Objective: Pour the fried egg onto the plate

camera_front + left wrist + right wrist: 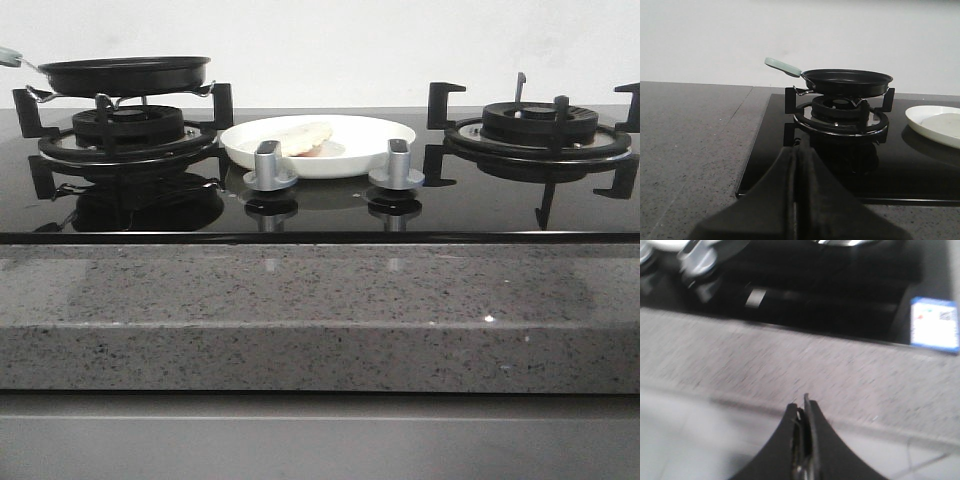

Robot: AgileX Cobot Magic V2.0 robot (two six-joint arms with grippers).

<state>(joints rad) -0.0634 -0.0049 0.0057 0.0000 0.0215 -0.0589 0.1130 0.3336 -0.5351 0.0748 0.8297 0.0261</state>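
One fried egg (303, 137) on one plate (385, 134); both claws (796, 155) (804, 407) closed, seemingly empty.

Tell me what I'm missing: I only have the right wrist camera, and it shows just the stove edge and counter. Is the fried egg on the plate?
Observer: Yes. In the front view the fried egg lies in the plate, between the two burners.
Operator: Where's the pan?
Observer: The frying pan sits level on the left burner grate, with its handle pointing away from the plate.
Operator: And the left gripper?
Observer: The left gripper is shut on nothing, short of that burner and apart from the pan.
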